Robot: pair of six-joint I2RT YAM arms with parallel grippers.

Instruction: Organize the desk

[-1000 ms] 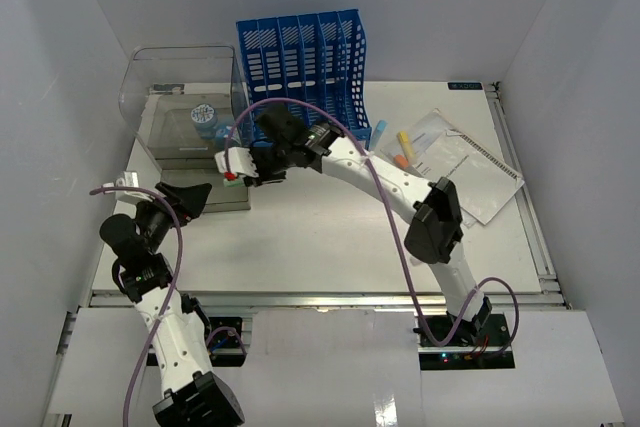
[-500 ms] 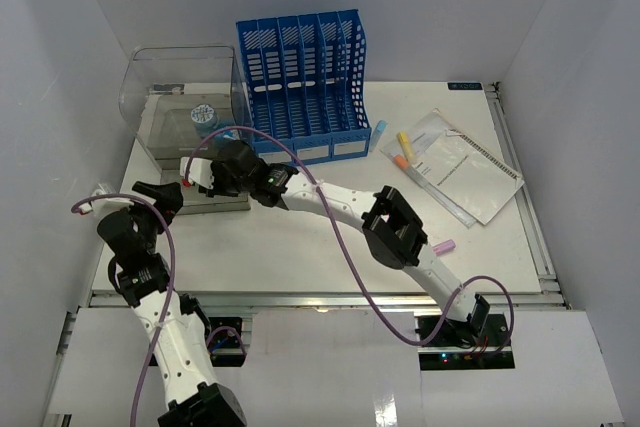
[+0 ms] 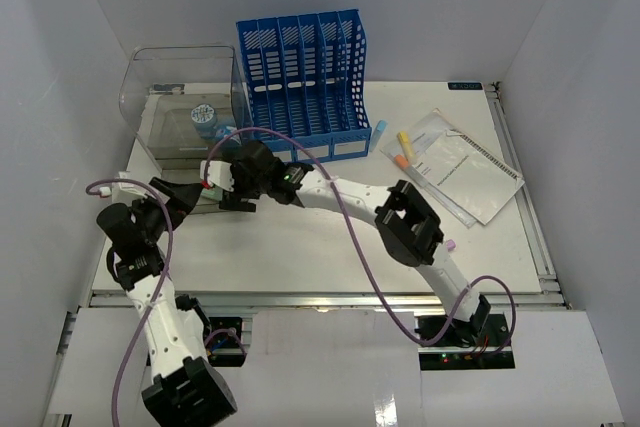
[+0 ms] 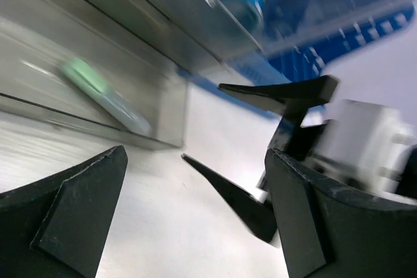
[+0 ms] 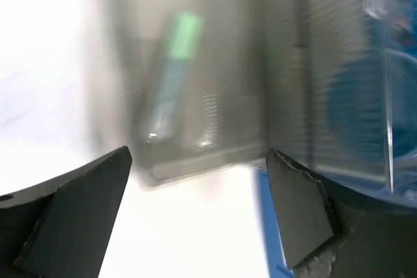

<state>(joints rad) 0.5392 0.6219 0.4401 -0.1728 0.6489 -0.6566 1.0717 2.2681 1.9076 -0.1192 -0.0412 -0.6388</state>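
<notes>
Now the white tabletop (image 3: 320,237) splits in two for you. The storage stands at the far left: a blue file rack (image 3: 300,77), a clear box (image 3: 180,77) beside it, and a shallow grey tray (image 5: 215,96) in front of the box. The loose stock lies well apart on the right. There you have a spread of papers (image 3: 465,172), a yellow marker (image 3: 404,137), an orange marker (image 3: 400,160) and a blue marker (image 3: 380,130) just beside the rack, and a pink marker (image 3: 450,244) near the front edge.

Both arms crowd the tray. Your right tool (image 3: 218,187) hangs at its near rim, jaws spread wide with nothing between them. Your left tool (image 3: 180,202) faces it from the left, also fully spread and carrying nothing, with the right tool's fingers (image 4: 228,190) close in front of it.

A green marker (image 5: 172,76) rests in the tray straight ahead of the right tool, its long axis running away from that tool and leaning slightly right.

Judging from this, what is left to gather all lies to the right of both tools, across a wide stretch of bare tabletop. The right arm looks the nearer one, since the pink marker sits close by its elbow. The three markers by the rack each lie on a slant. The surface is flat and smooth, so expect round barrels to roll if nudged. Room is tight only at the tray, where you should back one tool away before swinging the other.
</notes>
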